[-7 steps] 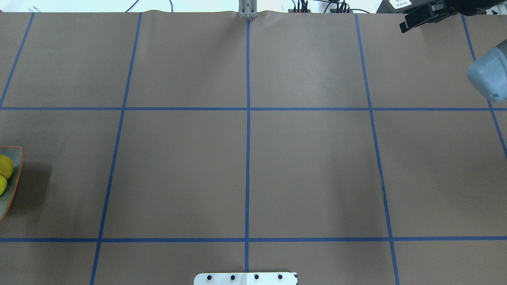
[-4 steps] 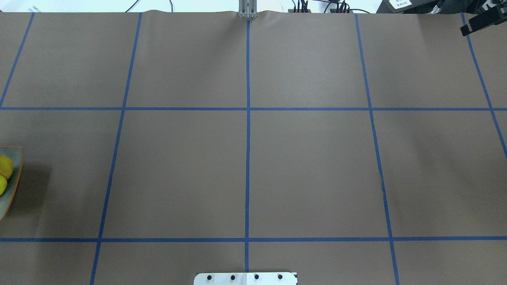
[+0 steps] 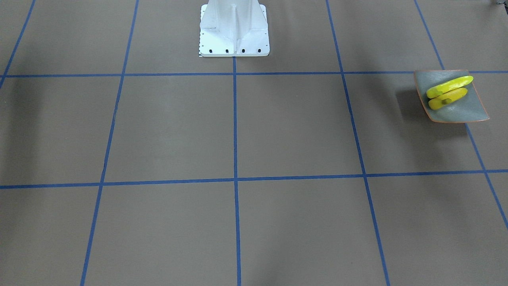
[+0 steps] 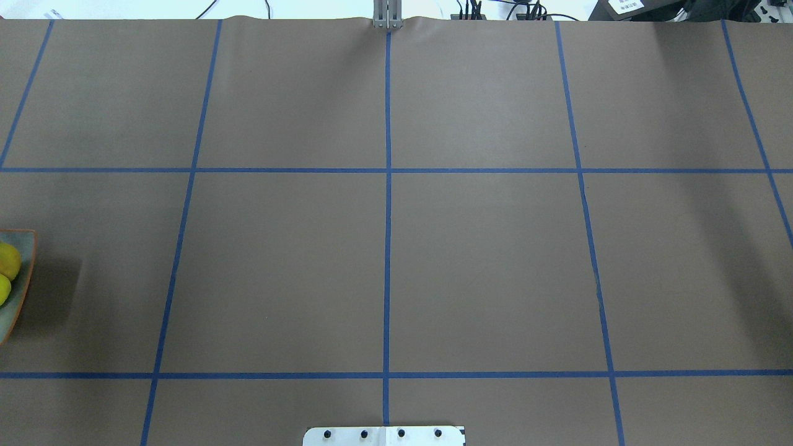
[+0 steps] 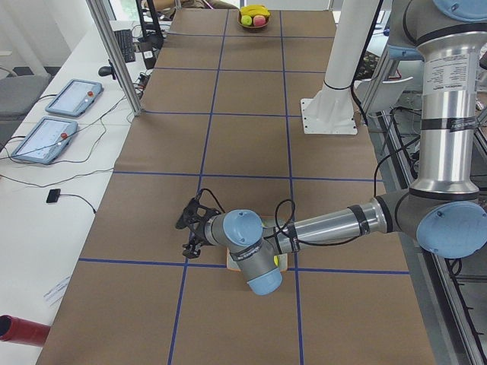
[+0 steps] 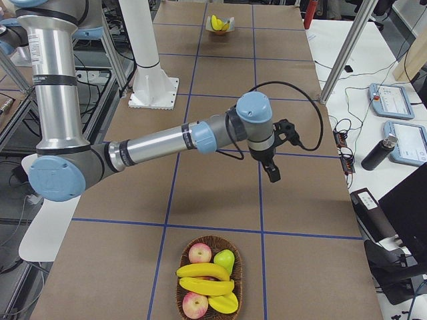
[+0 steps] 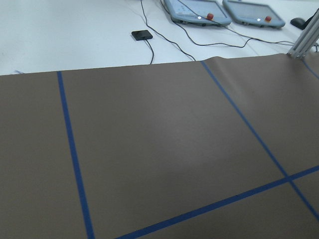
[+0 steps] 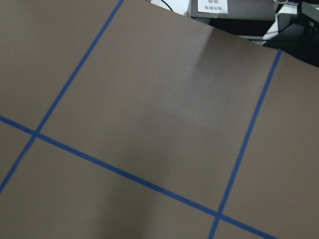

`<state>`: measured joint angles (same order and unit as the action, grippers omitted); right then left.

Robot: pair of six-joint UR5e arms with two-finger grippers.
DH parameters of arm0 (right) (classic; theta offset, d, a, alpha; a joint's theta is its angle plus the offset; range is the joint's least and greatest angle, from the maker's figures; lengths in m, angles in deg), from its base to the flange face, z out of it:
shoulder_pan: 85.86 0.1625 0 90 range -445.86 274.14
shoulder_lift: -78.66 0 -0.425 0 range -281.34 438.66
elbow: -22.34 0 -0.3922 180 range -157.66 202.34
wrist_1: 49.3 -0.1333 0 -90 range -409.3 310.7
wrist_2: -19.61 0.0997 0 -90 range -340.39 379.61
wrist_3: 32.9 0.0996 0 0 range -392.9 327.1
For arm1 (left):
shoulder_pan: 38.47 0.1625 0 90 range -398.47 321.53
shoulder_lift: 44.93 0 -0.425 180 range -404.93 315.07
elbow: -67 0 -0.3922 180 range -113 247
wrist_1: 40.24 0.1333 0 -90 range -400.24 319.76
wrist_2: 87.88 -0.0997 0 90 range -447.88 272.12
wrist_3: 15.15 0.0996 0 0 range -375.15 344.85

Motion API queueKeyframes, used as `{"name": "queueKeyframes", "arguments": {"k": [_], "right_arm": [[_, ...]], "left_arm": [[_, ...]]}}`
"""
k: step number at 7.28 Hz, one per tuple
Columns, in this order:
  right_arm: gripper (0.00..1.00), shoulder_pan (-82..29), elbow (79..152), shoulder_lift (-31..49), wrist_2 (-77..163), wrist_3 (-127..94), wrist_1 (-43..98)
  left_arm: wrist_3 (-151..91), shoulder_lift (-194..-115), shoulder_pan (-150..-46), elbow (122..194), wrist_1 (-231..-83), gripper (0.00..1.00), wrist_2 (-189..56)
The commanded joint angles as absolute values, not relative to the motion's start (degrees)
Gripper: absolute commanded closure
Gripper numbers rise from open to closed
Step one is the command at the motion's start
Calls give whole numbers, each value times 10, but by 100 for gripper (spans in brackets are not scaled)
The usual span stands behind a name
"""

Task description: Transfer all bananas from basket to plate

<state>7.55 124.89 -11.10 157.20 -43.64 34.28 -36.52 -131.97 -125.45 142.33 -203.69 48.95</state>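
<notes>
The grey-green plate (image 3: 456,111) with an orange rim holds two yellow bananas (image 3: 448,85) side by side. Its edge shows at the left border of the overhead view (image 4: 21,291). The wicker basket (image 6: 183,283) at the table's right end holds two bananas (image 6: 203,271) among other fruit. My left gripper (image 5: 190,228) hangs just past the plate, which the arm mostly hides. My right gripper (image 6: 273,175) hangs above the table, short of the basket. Both show only in side views, and both are open. The wrist views show the table and things beyond its edge.
The white robot base (image 3: 234,28) stands at the table's robot side. The basket also holds two apples (image 6: 199,252) and a green-yellow fruit (image 6: 225,259). Two pendants (image 5: 72,95) and cables lie on the side desk. A metal post (image 5: 114,57) stands at the table edge.
In the overhead view my right gripper and wrist have slid out past the top right corner. The plate and its bananas have not moved.
</notes>
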Motion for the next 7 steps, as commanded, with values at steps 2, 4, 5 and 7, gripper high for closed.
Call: {"name": "queueKeyframes", "arguments": {"k": [2,4,5,7], "right_arm": [[1,205,1079,-148,1616,-645,339],[1,211,970,-150,1601,-673,324],[1,211,917,-153,1600,-667,264],[2,211,878,-150,1601,-657,249]], "left_arm": [[-256,-1330,-1244,1426,-1905,0,485],[-257,-1319,-1248,1449,-1906,0,487],[-257,-1313,-1247,1455,-1906,0,487],[-258,-1313,-1247,1455,-1908,0,487]]}}
